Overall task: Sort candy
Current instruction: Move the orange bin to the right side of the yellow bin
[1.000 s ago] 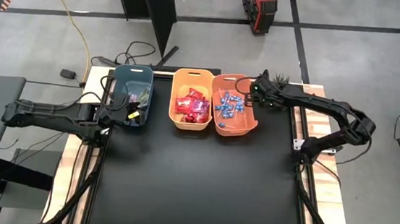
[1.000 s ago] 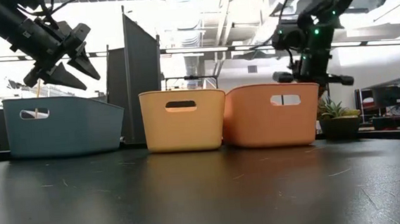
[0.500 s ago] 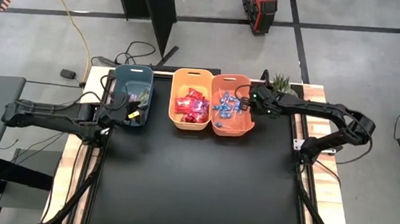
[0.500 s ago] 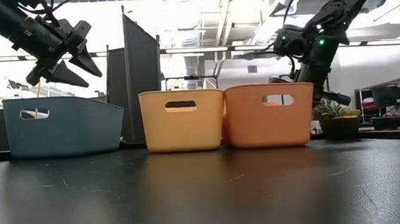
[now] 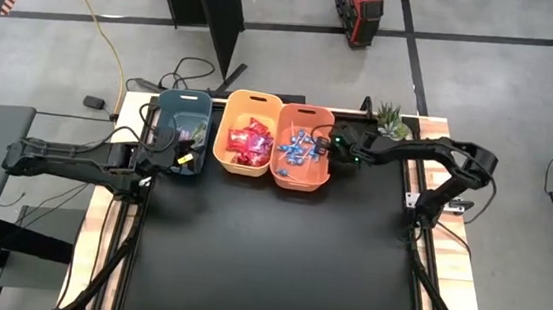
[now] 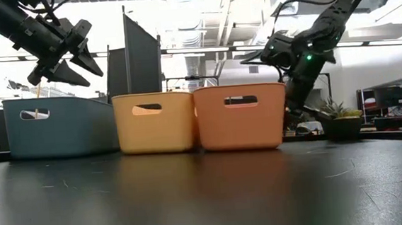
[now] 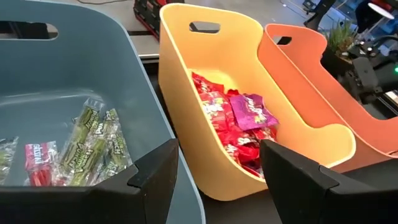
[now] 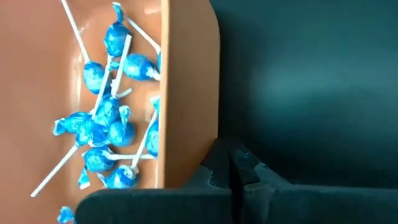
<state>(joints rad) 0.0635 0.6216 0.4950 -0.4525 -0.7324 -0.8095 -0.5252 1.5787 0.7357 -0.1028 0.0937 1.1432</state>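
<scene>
Three bins stand in a row at the table's far side. The blue bin (image 5: pixel 184 127) holds green-pink stick packets (image 7: pixel 87 146). The yellow bin (image 5: pixel 246 132) holds red and magenta packets (image 7: pixel 239 124). The orange bin (image 5: pixel 304 147) holds blue lollipops (image 8: pixel 106 118) on white sticks. My left gripper (image 7: pixel 217 180) hangs open above the blue bin's right wall and touches nothing. My right gripper (image 5: pixel 338 145) is shut and stands at the orange bin's right wall. My right gripper is against the outer side of the orange bin's right wall (image 8: pixel 208 158), about halfway along it, with its shut fingers (image 8: pixel 245 177). It comes steeply down from the table's right side. The bin stands upright on the table, its left wall beside the yellow bin.
A small potted plant (image 5: pixel 390 115) stands at the table's far right corner, just behind my right arm. The black table top (image 5: pixel 268 255) stretches in front of the bins. A dark partition (image 6: pixel 142 81) stands beyond the far edge.
My right gripper has swung from the orange bin's far right corner down to its right wall and moved toward the table's left. The orange and yellow bins have slid left together, and the yellow bin now stands close to the blue bin.
</scene>
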